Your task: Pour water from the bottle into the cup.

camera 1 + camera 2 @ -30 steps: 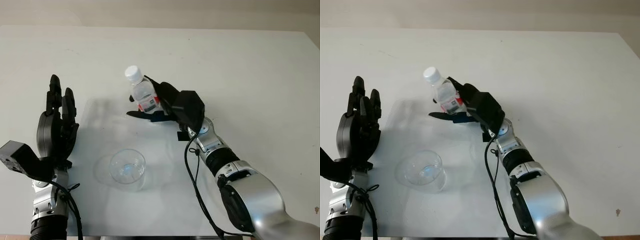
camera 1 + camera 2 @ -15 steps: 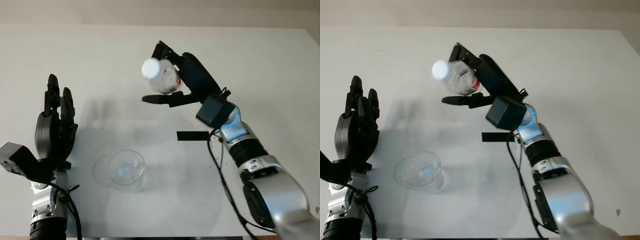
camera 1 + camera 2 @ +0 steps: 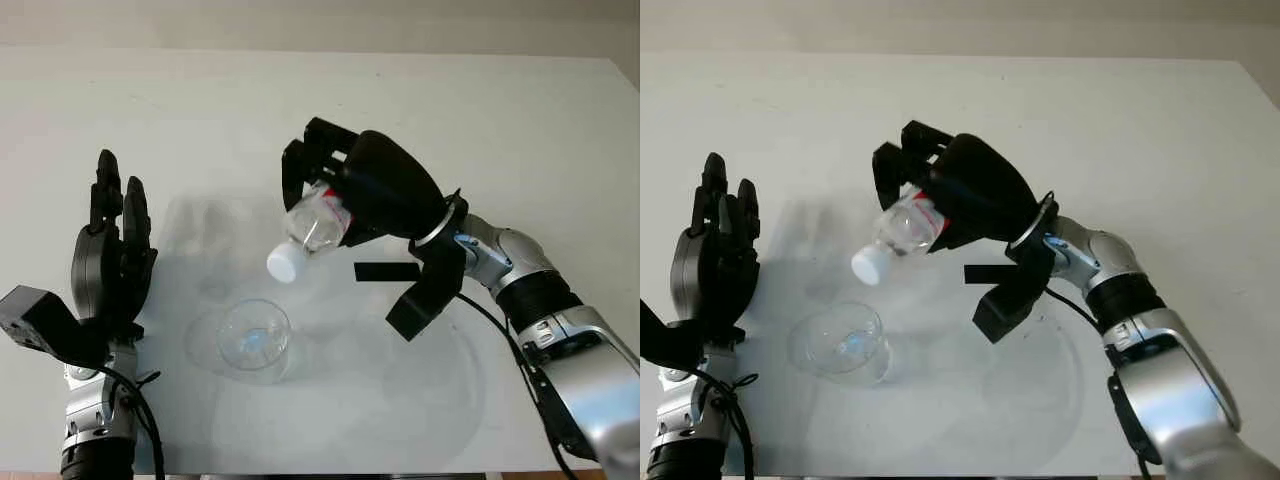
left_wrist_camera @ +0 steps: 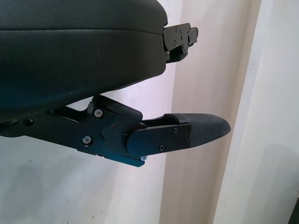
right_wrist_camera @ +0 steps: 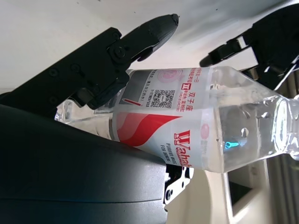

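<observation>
My right hand (image 3: 340, 195) is shut on a clear plastic water bottle (image 3: 312, 228) with a red-and-white label (image 5: 173, 126). The bottle is tipped neck-down, and its white cap (image 3: 281, 266) is still on, hanging just above and to the right of the cup. The clear plastic cup (image 3: 254, 339) stands upright on the white table (image 3: 500, 120), near the front, with nothing visible in it. My left hand (image 3: 108, 262) is open and upright at the left side, a short way left of the cup.
A small black strip (image 3: 385, 271) lies on the table under my right forearm. The table's far edge meets a pale wall (image 3: 320, 22) at the back. Bare tabletop spreads to the right and behind.
My right hand lifted the bottle off the table, swung it up, then tipped it over so the cap now points down toward the cup. The left hand and cup stayed still.
</observation>
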`<action>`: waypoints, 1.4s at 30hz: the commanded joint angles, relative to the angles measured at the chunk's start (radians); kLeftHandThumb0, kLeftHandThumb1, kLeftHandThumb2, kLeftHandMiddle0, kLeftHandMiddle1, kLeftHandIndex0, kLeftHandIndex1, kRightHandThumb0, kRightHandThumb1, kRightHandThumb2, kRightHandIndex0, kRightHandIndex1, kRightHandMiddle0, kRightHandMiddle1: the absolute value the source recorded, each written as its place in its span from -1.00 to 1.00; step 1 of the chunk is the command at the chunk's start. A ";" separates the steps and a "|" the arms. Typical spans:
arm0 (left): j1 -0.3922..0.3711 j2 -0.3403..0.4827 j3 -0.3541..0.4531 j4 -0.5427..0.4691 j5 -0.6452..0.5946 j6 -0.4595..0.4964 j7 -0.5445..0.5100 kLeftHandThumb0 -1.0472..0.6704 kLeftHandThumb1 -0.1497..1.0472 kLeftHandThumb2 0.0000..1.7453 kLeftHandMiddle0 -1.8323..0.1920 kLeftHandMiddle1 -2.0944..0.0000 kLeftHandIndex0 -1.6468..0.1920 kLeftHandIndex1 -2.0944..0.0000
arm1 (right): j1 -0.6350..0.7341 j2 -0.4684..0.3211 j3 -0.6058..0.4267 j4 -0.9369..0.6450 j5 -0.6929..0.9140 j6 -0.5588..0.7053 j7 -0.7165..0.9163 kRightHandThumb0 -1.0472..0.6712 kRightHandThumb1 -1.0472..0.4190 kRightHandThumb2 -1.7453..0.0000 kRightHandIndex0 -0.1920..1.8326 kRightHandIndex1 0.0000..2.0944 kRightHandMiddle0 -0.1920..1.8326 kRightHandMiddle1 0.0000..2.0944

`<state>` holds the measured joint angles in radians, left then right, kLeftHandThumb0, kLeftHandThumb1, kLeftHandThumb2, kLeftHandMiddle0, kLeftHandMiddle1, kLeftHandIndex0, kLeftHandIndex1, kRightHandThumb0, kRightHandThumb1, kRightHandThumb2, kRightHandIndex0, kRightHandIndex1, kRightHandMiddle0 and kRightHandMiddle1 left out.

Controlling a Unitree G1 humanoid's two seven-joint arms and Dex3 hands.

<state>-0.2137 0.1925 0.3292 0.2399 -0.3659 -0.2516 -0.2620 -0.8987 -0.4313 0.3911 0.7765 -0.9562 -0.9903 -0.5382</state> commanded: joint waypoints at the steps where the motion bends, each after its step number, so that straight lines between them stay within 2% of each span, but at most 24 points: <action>1: 0.026 -0.012 -0.004 0.007 0.000 0.002 -0.005 -0.64 1.00 -0.44 0.96 0.95 0.96 0.95 | -0.023 -0.017 0.019 -0.038 -0.022 -0.002 -0.038 -0.38 -1.00 0.86 0.35 1.00 0.19 1.00; 17: 0.009 -0.016 -0.006 0.022 0.010 0.006 0.007 -0.64 1.00 -0.43 0.96 0.95 0.96 0.95 | -0.022 -0.020 0.060 -0.110 -0.031 0.021 -0.099 -0.38 -1.00 0.81 0.39 1.00 0.23 1.00; 23: 0.001 -0.019 -0.005 0.041 0.012 -0.004 0.006 -0.64 1.00 -0.43 0.97 0.95 0.96 0.95 | -0.017 -0.029 0.071 -0.178 -0.102 0.080 -0.172 -0.39 -1.00 0.83 0.40 1.00 0.25 1.00; 27: -0.006 -0.021 -0.002 0.055 0.000 -0.005 -0.007 -0.64 1.00 -0.44 0.97 0.95 0.97 0.95 | -0.011 -0.041 0.090 -0.238 -0.175 0.165 -0.214 -0.40 -1.00 0.83 0.41 1.00 0.25 1.00; 42: -0.021 -0.024 -0.003 0.083 0.016 -0.030 -0.008 -0.64 1.00 -0.43 0.96 0.95 0.97 0.95 | -0.020 -0.071 0.157 -0.310 -0.282 0.284 -0.320 -0.43 -0.99 0.92 0.38 1.00 0.03 0.97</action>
<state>-0.2545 0.1882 0.3309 0.2956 -0.3544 -0.2686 -0.2720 -0.9021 -0.4915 0.5422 0.4871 -1.2296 -0.7172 -0.8359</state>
